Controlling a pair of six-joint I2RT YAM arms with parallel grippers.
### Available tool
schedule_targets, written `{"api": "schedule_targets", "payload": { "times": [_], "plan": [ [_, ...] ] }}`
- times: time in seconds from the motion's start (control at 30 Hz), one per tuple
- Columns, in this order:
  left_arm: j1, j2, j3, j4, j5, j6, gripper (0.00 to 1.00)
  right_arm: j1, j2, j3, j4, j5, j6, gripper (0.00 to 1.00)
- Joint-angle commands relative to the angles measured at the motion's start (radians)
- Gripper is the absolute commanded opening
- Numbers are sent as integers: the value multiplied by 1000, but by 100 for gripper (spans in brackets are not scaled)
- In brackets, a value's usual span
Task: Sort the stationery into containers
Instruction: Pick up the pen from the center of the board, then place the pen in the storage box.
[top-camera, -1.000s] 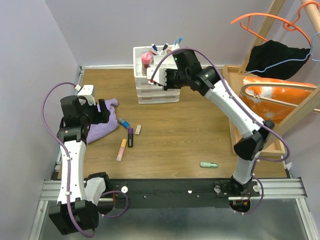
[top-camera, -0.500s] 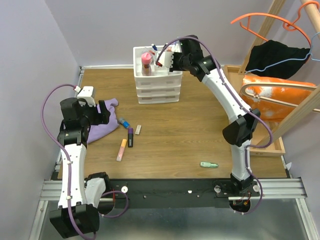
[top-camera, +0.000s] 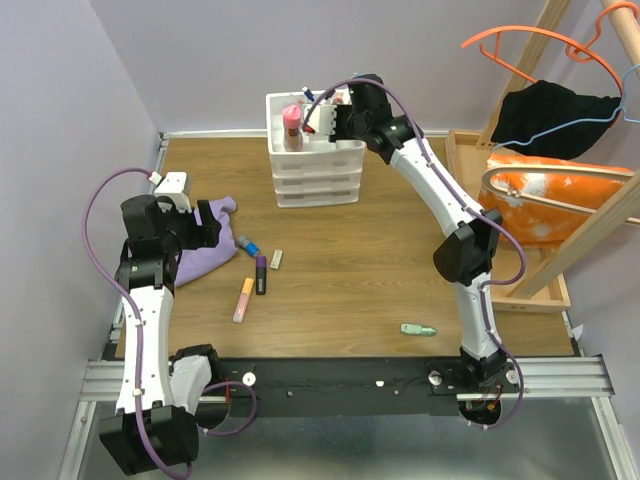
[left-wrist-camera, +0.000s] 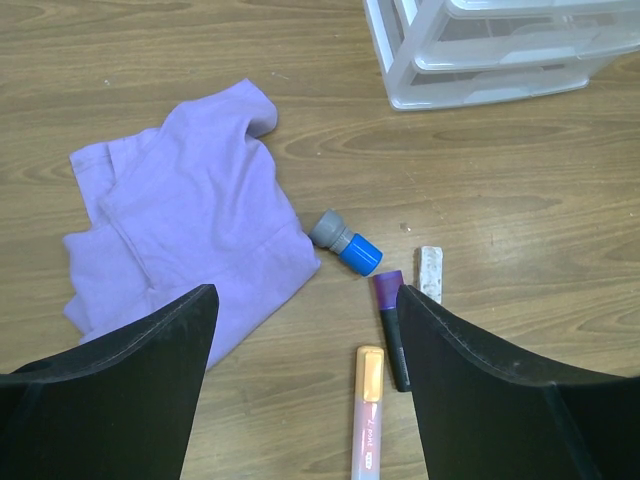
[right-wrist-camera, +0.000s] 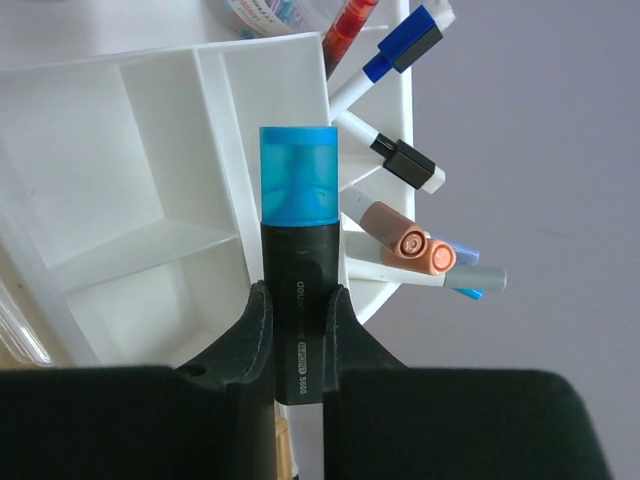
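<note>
Blue-capped highlighter (right-wrist-camera: 298, 260), a black barrel under a translucent cap, sits clenched in the right gripper (right-wrist-camera: 297, 318) above the white plastic organiser (right-wrist-camera: 215, 130) and its divided top compartments, at the far side. That arm has reached farther back than a second ago. The left gripper (left-wrist-camera: 303, 300) gapes over the crumpled purple cloth (left-wrist-camera: 190, 220) on the left.

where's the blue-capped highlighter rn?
Right wrist view: the blue-capped highlighter is clamped in the right gripper, over the white organiser's open top compartments, beside the markers leaning in it.
</note>
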Motion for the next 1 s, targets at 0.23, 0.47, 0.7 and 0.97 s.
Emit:
{"api": "schedule_targets", "payload": {
  "times": [0.23, 0.47, 0.7, 0.97],
  "plan": [
    [17, -3, -21, 31, 26, -6, 81, -2, -43, -72, 162, 35, -5, 53],
    [17, 16, -9, 27, 36, -1, 81, -2, -88, -60, 108, 10, 68, 53],
    [17, 19, -29, -43, 74, 2, 82, 12, -270, -166, 82, -60, 255, 54],
    [13, -24, -43, -85, -56, -46, 83, 84, -483, -460, 7, -423, 795, 57]
  ]
}}
